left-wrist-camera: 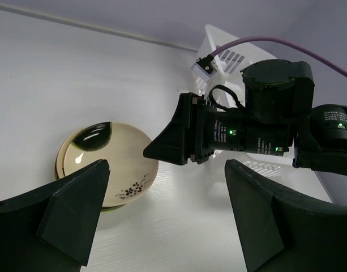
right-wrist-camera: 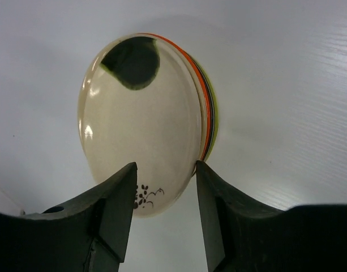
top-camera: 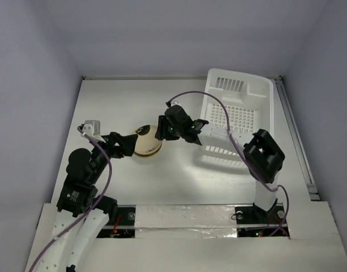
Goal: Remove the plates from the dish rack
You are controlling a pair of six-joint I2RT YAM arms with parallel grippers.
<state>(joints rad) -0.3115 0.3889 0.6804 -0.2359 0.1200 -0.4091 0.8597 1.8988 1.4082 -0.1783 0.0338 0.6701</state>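
The right jaws stand partly apart over the near rim of the cream plate (right-wrist-camera: 142,113), gripping nothing, and that plate tops the stack of plates (top-camera: 146,145) on the surface (top-camera: 179,181). The left jaws gape wide and empty just beside the stack, while the white dish rack (top-camera: 264,96) further right shows no plate. Should the right arm withdraw low, a jaw could hook that rim and drag the uneven stack, or the crowded arms could clash.
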